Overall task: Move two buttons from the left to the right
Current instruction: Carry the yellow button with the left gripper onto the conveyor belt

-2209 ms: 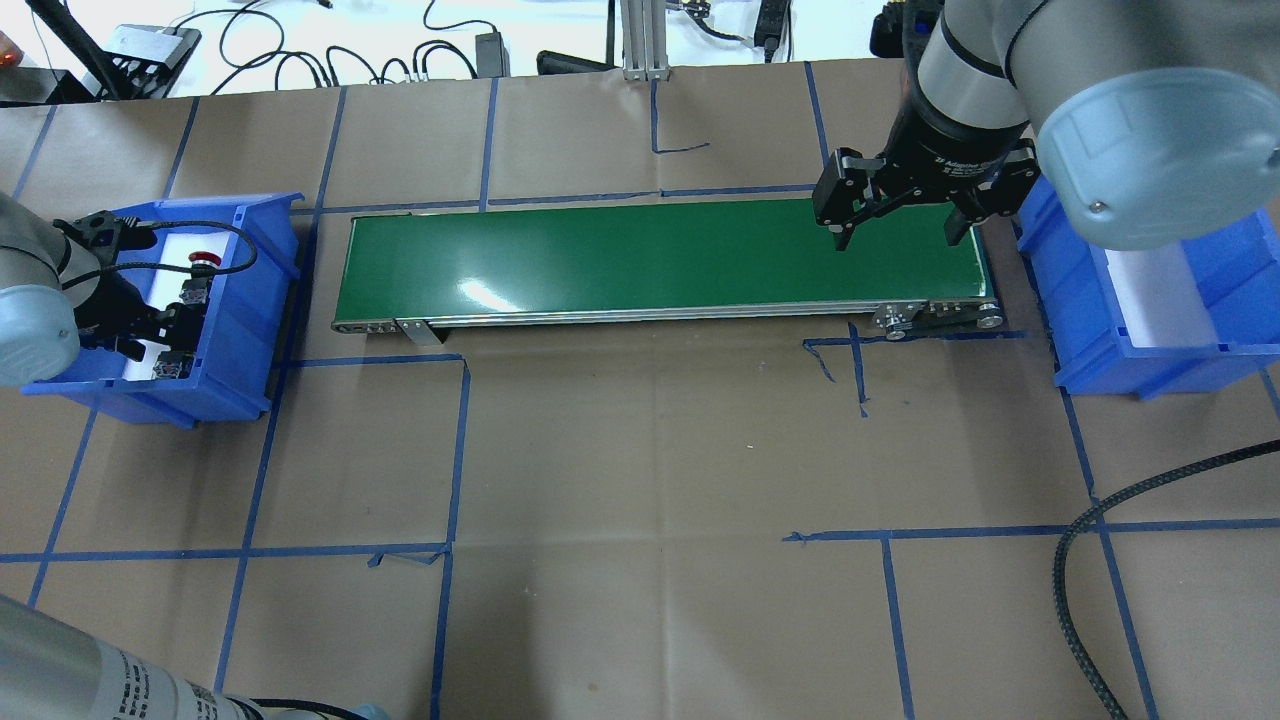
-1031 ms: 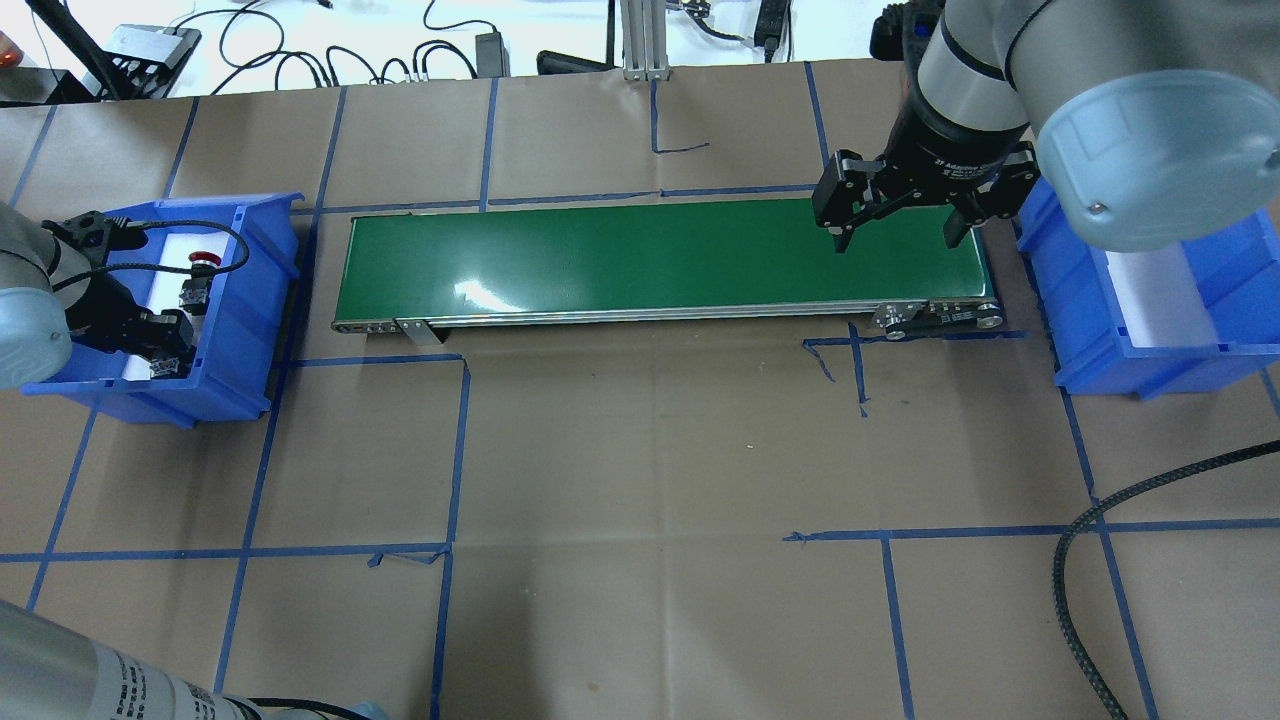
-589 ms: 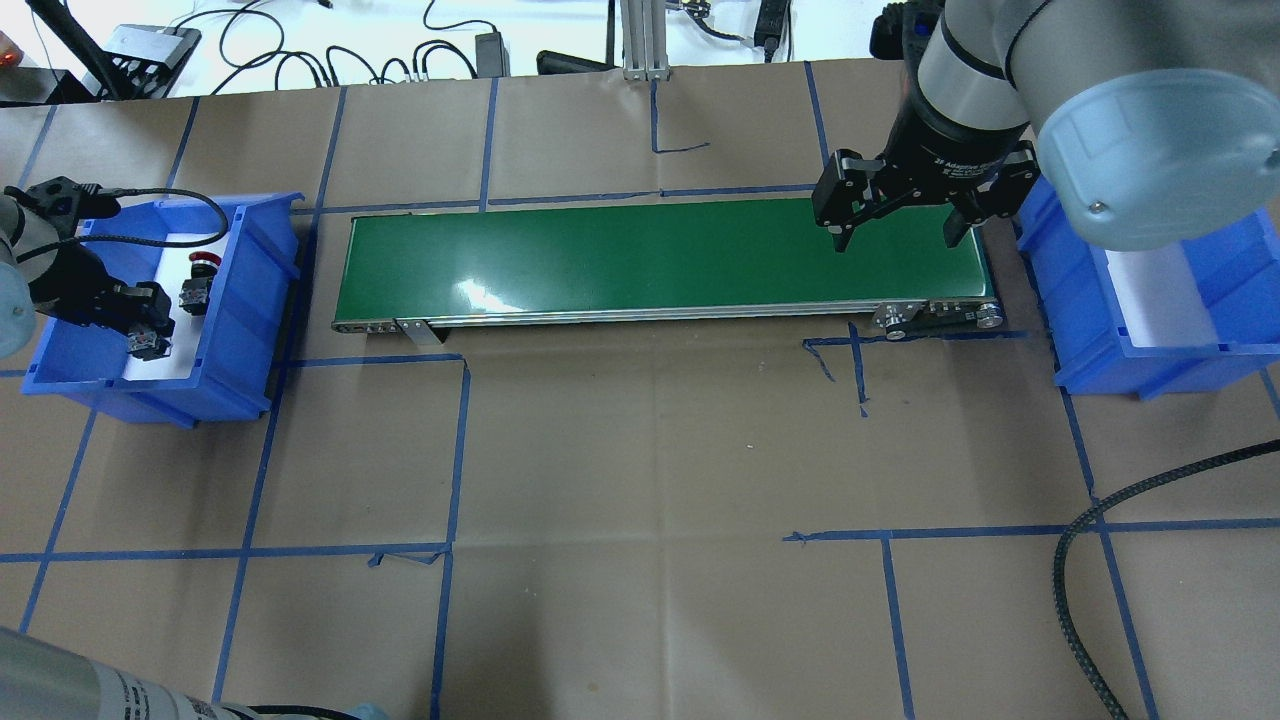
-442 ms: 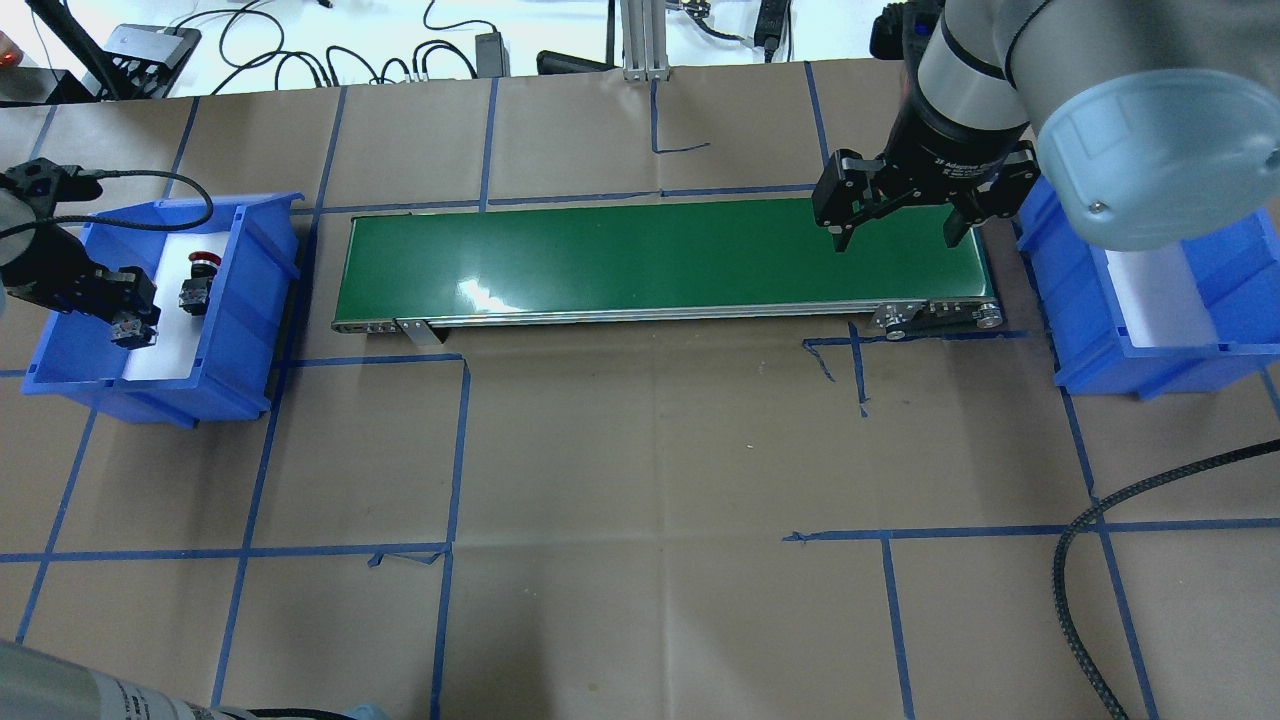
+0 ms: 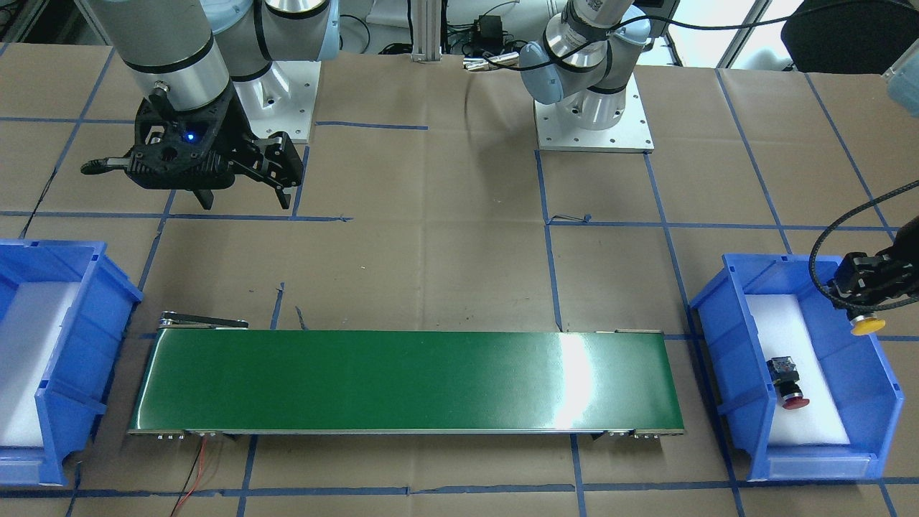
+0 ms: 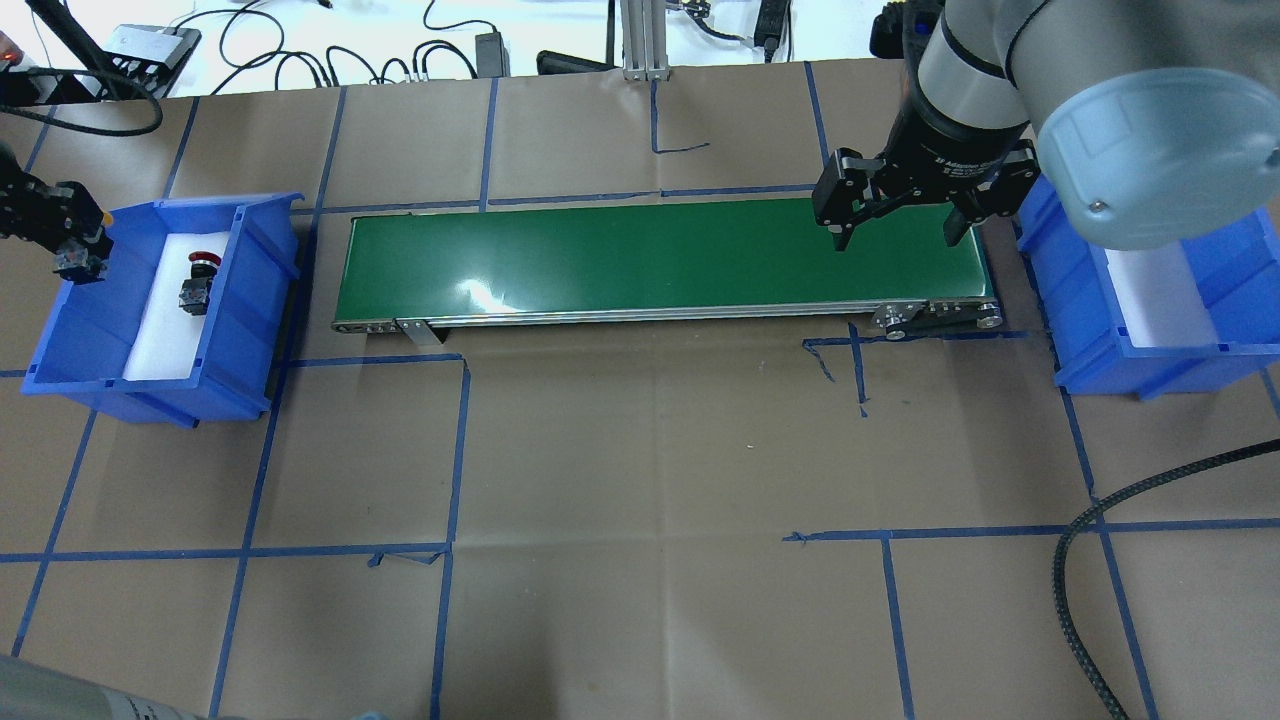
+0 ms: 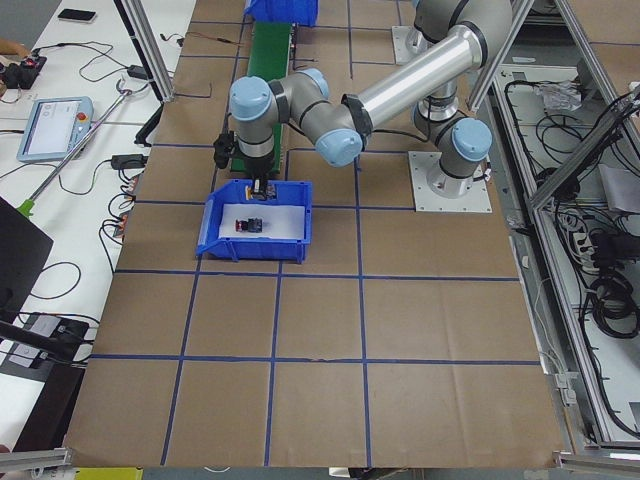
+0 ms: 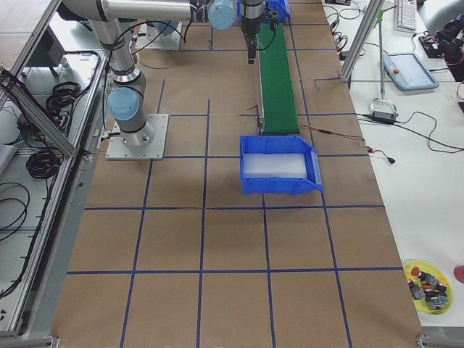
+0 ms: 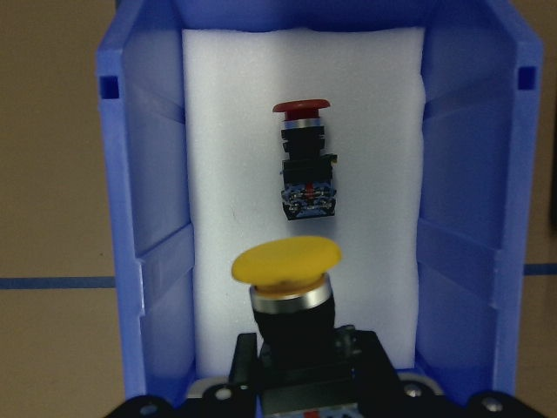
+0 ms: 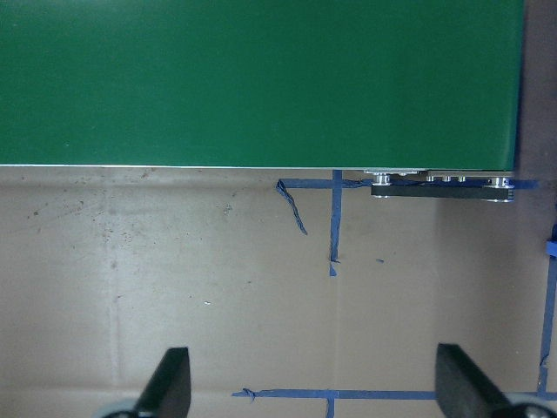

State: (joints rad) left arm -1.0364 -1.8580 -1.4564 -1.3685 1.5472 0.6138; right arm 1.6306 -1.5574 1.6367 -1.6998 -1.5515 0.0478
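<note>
Two buttons must go from my left side to my right side. The yellow button (image 9: pixel 285 261) is up in the air. My left gripper (image 9: pixel 291 353) squeezes its black body tight so it can't drop. It hangs over the left bin (image 6: pixel 250 300). The red button (image 9: pixel 304 161) lies on its side on the soft white pad inside. A green belt (image 6: pixel 650 255) runs between the left bin and the right bin (image 6: pixel 1100 345); I think it carries buttons across. My right gripper (image 6: pixel 895 242) hangs over the table beside the belt's right end, fingers wide apart and holding nothing, maybe waiting.
</note>
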